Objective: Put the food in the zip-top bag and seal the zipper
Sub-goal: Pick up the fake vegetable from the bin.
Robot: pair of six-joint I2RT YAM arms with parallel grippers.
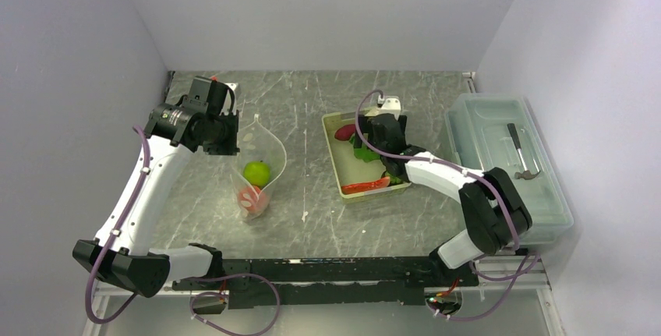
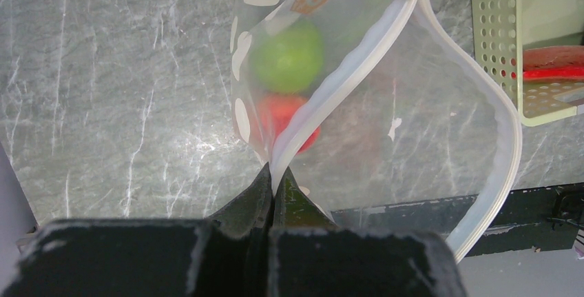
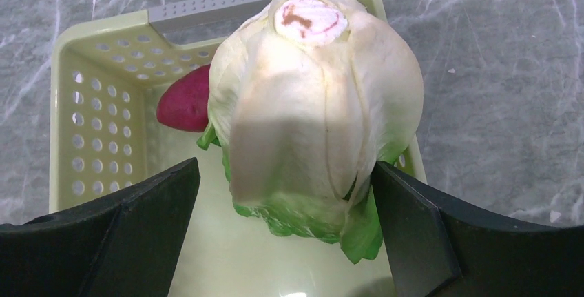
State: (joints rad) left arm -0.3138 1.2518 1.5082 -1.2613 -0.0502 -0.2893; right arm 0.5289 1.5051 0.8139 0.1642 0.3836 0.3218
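Note:
The clear dotted zip-top bag stands open left of centre, holding the green round fruit above the orange-red ball. My left gripper is shut on the bag's zipper strip at the left mouth edge, with its tips pinching the strip. My right gripper is open inside the yellow-green basket, its jaws on either side of the lettuce; the right finger touches the leaves. The red strip lies at the basket's near end. I cannot make out the grapes.
A dark red toy lies in the basket's far corner. A clear lidded box with a tool on its lid stands at the right edge. Walls close the table on the left, back and right.

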